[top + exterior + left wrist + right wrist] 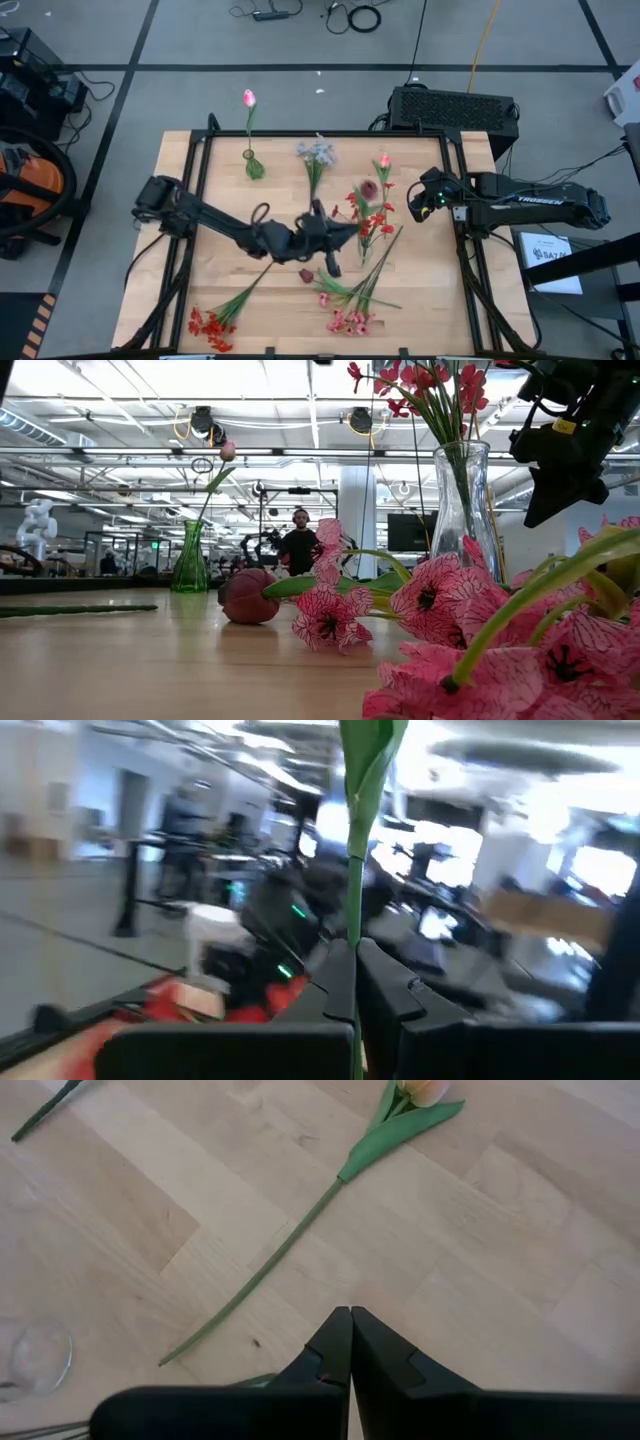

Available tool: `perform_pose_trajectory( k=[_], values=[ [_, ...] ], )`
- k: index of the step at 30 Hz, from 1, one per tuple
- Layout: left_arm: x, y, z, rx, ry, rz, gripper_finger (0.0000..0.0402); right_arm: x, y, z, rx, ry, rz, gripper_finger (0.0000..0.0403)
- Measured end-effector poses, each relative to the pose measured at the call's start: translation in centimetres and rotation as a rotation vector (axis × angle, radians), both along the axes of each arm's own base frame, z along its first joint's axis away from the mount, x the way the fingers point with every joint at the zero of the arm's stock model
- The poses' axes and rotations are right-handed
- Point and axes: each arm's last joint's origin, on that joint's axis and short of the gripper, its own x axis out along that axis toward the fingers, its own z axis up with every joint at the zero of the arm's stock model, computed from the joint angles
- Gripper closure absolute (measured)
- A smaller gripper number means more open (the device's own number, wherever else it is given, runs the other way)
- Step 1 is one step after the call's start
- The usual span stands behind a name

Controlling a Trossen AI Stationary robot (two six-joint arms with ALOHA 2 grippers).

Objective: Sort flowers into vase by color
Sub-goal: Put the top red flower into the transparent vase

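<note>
My left gripper reaches level over the table's middle, beside the red spray, and is shut on a green flower stem. The stem's bloom is maroon. In the low view the red spray stands in a clear glass vase. My right gripper hovers shut, pointing down, above a pink tulip lying flat on the wood. Another pink tulip stands in the green vase. A maroon bloom lies on the table. My left gripper pinches the green stem between its two fingers, which lie level and across it. The stem stands upright above the fingers and bears a broad leaf. What hangs below the fingers is hidden by the gripper itself.
Pale blue-white flowers sit toward the far side. A pink spray and a red spray lie near the near edge. A dark gripper hangs right of the glass vase; it is my right one. A person stands far behind.
</note>
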Motion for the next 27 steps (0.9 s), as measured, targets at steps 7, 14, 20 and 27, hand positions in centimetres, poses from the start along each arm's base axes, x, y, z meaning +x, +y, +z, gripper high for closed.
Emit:
perform_pose_trajectory(
  k=[7, 14, 20, 27],
  values=[
    [1.8, -0.6, -4.2, 0.022, 0.002, -0.018, 0.0402, 0.0, 0.0, 0.0, 0.003, -0.002, -0.005, 0.0403],
    [2.6, -0.9, -4.1, 0.165, -0.026, 0.038, 0.0402, 0.0, 0.1, 0.0, 0.030, -0.010, -0.006, 0.0403],
    [3.0, -1.0, -3.7, 0.241, 0.007, 0.057, 0.0402, 0.0, 0.1, 0.0, 0.034, -0.009, -0.007, 0.0403],
    [3.2, -1.0, -4.8, 0.222, 0.108, 0.051, 0.0402, 0.0, 0.1, 0.0, 0.034, -0.007, -0.006, 0.0403]
  ],
)
